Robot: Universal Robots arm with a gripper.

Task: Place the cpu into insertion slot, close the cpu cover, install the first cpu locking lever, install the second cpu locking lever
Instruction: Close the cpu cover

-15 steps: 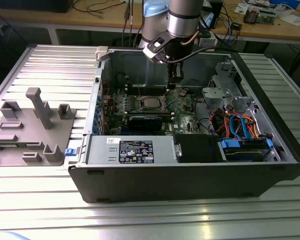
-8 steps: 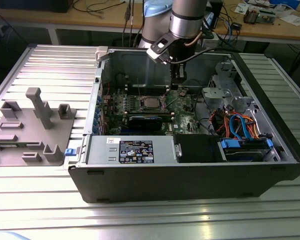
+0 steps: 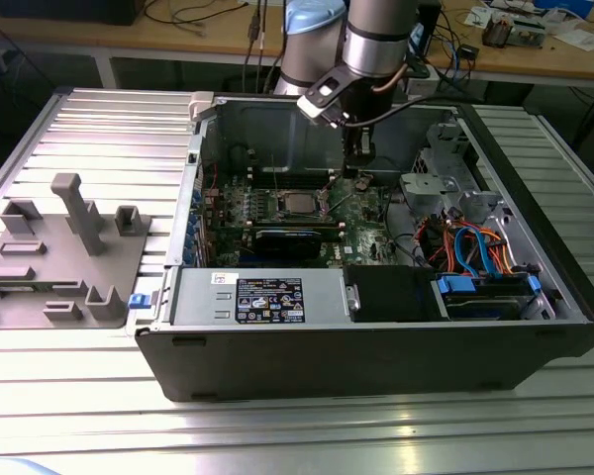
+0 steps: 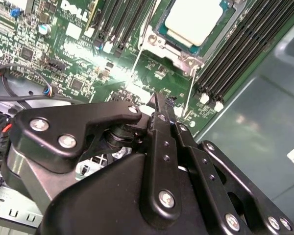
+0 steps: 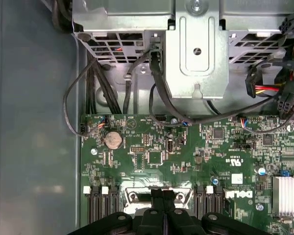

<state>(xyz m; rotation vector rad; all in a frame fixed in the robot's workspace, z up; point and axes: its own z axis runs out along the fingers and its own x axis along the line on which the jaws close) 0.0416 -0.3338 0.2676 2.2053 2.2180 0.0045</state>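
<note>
The cpu [image 4: 193, 19] lies with its silvery top up in the insertion slot [image 3: 297, 203] on the green motherboard. The cpu cover [image 4: 159, 44] lies flat around it as a silver frame. Two thin wire locking levers [image 4: 135, 61] [image 4: 187, 95] stick out from the socket's corners, unlatched. My gripper [image 4: 159, 104] hovers just above the board beside the socket, its black fingers pressed together and nothing visibly between them. In the first wrist view the fingertips [image 5: 157, 196] sit over the socket's silver rim [image 5: 132, 197]. In the exterior view the gripper [image 3: 361, 176] hangs to the right of the socket.
The open computer case [image 3: 376, 327] lies on a ribbed metal table. Memory slots [image 4: 235, 54] flank the socket. A drive cage [image 5: 196, 54] and cable bundles [image 3: 475, 247] crowd the exterior view's right. A grey fixture [image 3: 69, 247] stands on the left.
</note>
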